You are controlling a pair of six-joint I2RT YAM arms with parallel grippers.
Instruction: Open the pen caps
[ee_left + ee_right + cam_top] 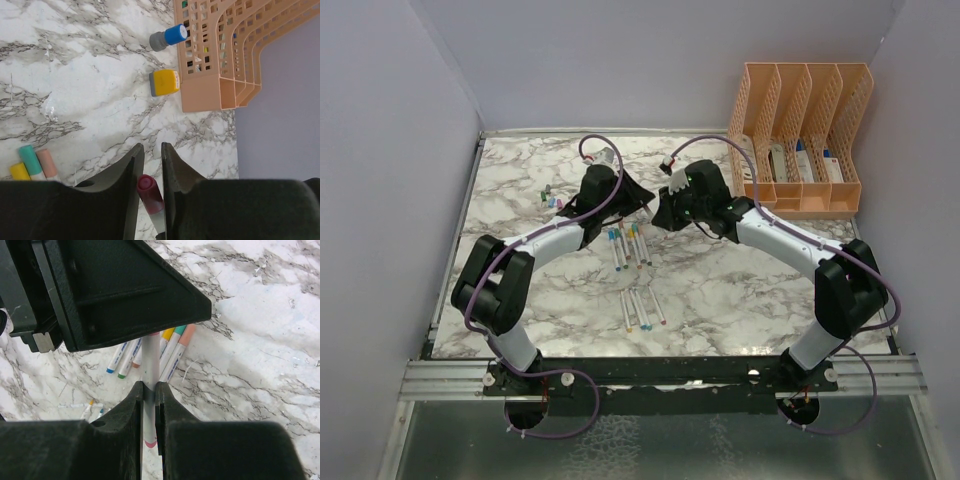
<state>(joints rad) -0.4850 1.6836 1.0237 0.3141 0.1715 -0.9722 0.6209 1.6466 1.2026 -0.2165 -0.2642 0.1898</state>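
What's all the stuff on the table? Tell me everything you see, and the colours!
held pen: one, white, between both grippers
dark red cap: one, on the held pen's end
loose pens: about ten, white with coloured ends, two bunches mid-table
loose caps: a few, mixed colours, left of the grippers
file organiser: one, peach, far right corner
blue stubby bottle: one, beside the organiser
yellow stubby bottle: one, beside the organiser
table: one, grey-veined white marble
left gripper: black, closing around the cap
right gripper: black, clamped on the barrel
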